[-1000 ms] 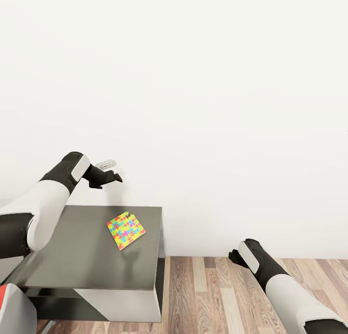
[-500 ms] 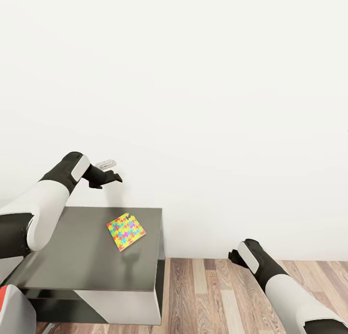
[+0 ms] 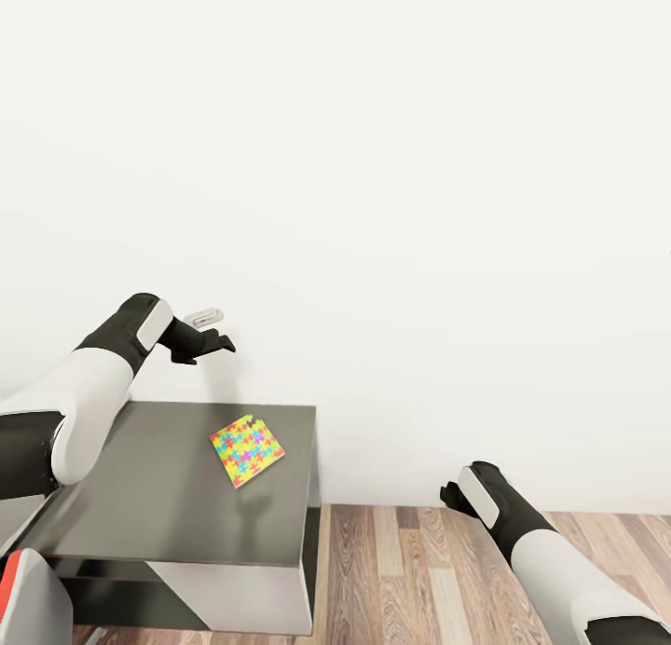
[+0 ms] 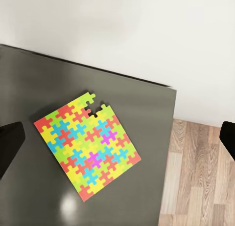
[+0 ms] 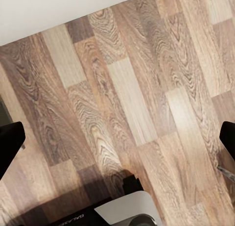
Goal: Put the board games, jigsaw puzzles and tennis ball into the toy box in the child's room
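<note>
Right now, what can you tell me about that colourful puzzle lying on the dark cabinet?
The jigsaw puzzle is a thin, flat, roughly square board of interlocking yellow, green, blue, pink and orange-red pieces. One corner looks unfinished, with a notch where a piece is missing. It lies flat on the glossy dark grey cabinet top, turned at an angle to the edges, near the back corner by the wall. Nothing else touches it; the left gripper hangs open above it, with nothing between its fingers.

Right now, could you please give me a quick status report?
Left pincer open, empty, hovering above jigsaw puzzle. Puzzle flat on dark cabinet top, near its right edge. Right pincer open over wood floor. Nothing blocking the puzzle.
</note>
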